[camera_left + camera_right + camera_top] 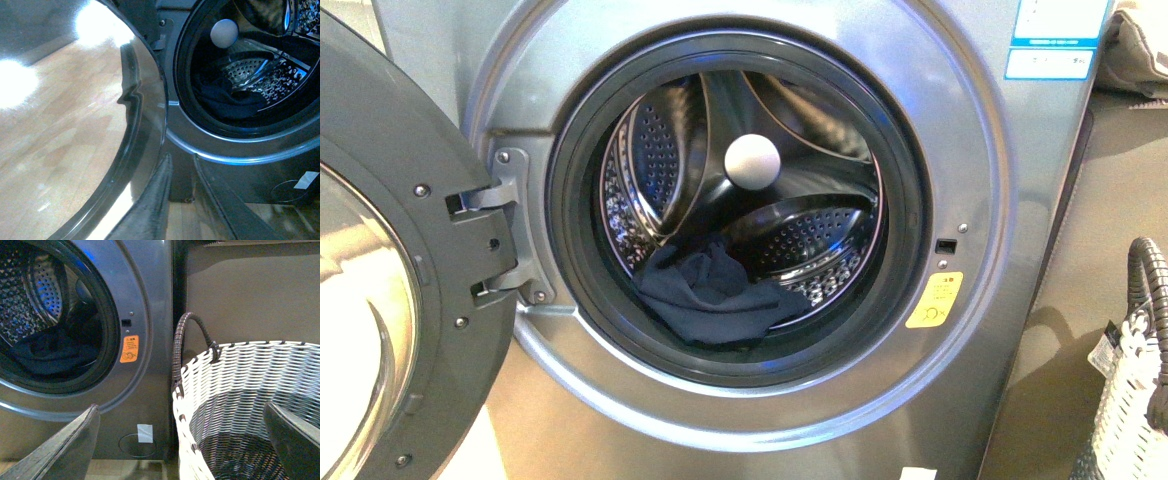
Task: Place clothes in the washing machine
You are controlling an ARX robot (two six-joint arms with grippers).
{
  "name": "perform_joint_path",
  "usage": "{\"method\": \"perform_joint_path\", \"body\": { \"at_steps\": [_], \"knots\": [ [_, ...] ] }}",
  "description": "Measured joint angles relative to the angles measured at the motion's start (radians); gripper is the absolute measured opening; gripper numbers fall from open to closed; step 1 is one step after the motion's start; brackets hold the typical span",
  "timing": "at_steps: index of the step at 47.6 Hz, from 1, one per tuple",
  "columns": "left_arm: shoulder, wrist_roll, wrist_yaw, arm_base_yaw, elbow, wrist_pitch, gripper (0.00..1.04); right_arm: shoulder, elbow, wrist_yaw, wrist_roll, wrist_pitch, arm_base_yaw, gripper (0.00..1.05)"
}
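Both sets of fingers, left (182, 200) and right (175, 440), were apart and empty; your clothes (712, 292) already lay inside the washing machine (970, 180), its door (390, 260) open.

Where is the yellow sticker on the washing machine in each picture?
Front view: the yellow sticker sits on the washing machine, right of the round opening, low down.
Left wrist view: not in it; the picture ends before that side.
Right wrist view: the sticker looks orange, between the opening and the white basket.
Shared landmark: the dark clothes in the drum, in all three.
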Motion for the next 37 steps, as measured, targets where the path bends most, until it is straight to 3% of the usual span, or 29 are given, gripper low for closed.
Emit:
{"method": "perform_joint_path", "body": {
  "at_steps": [20, 37],
  "knots": [
    [0.000, 0.000, 0.000, 0.000, 0.000, 0.000, 0.99, 0.000, 0.000, 0.000, 0.000, 0.000, 0.000, 0.97],
    [0.000, 0.000, 0.000, 0.000, 0.000, 0.000, 0.98, 0.000, 0.000, 0.000, 0.000, 0.000, 0.000, 0.97]
  ]
}}
